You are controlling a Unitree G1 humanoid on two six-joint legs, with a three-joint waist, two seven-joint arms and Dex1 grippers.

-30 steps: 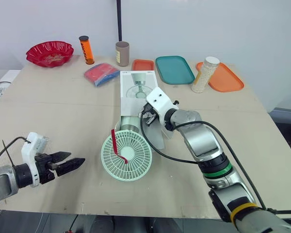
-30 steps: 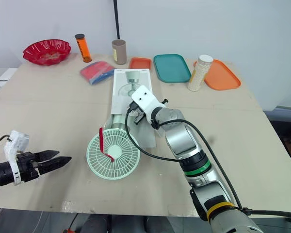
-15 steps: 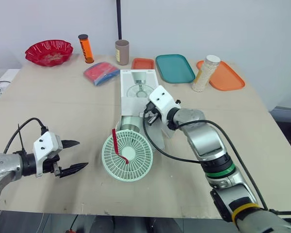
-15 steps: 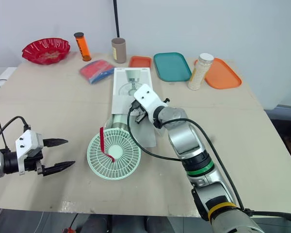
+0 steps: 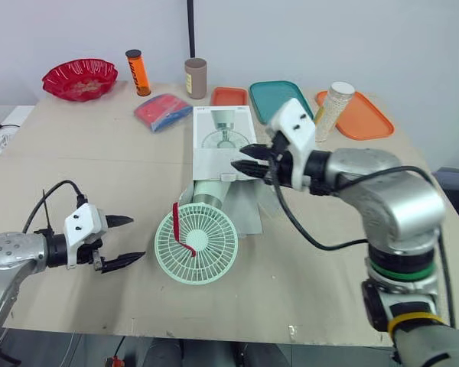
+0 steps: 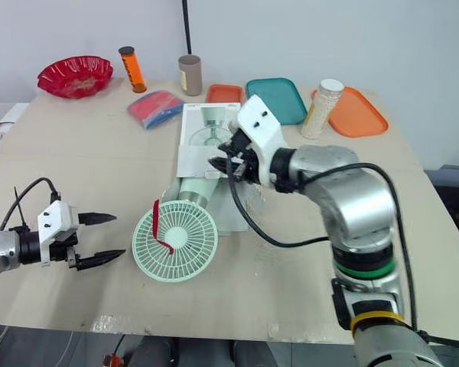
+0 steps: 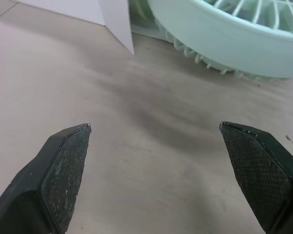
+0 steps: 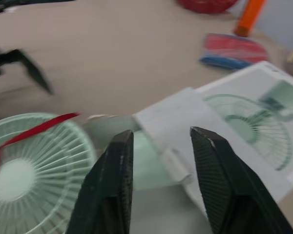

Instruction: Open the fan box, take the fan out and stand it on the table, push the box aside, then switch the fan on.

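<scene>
Centre frame: fan (image 5: 196,244) lying half out of box (image 5: 223,141), grille toward lower edge. Likely light, thin plastic ribs fragile; best gripped at rim or stem. Lower left: left gripper (image 5: 136,238) spread wide, empty. Centre right: right gripper (image 5: 237,157) spread, empty, above box flap.

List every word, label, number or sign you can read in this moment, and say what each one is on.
No text can be read.
Orange tube: dark lettering down its side, too blurred to read.
Fan box: a printed picture of a fan on its top face; any small print is too small to read.
</scene>
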